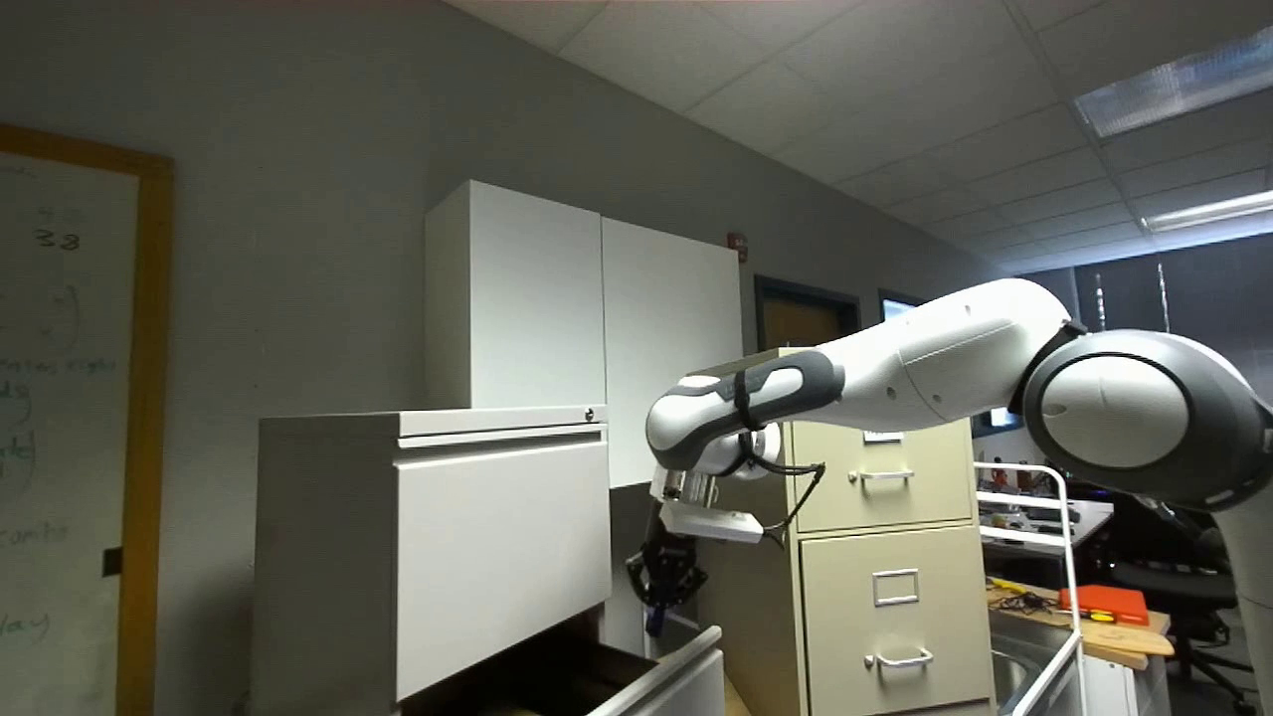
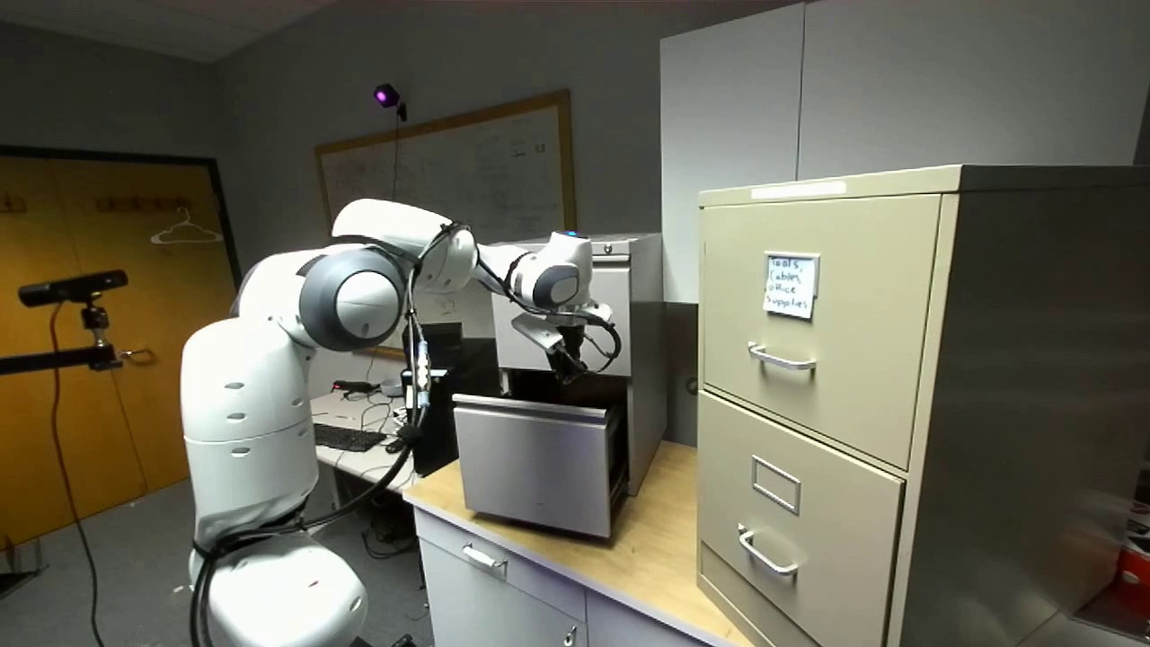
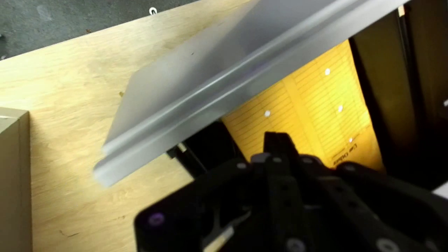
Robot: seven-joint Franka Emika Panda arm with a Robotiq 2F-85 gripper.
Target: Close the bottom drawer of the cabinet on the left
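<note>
The bottom drawer of the cabinet is pulled open; its pale-grey front shows in both exterior views (image 1: 686,681) (image 2: 535,467) and in the wrist view (image 3: 217,101). The pale grey-white cabinet (image 1: 502,557) (image 2: 649,359) has its large upper front shut. My gripper (image 1: 654,625) (image 2: 568,370) points down above the open drawer, on the inner side of the drawer front's top edge. In the wrist view the gripper's fingertips (image 3: 279,134) meet with nothing seen between them. They appear over a yellow envelope (image 3: 308,105) inside the drawer. I see no contact with the drawer front.
The beige filing cabinet (image 1: 895,607) (image 2: 809,359) stands beside the grey cabinet. Both rest on a wooden worktop (image 2: 665,530). White wall cupboards (image 1: 537,298) hang behind. A desk with a keyboard (image 2: 346,438) is on the far side.
</note>
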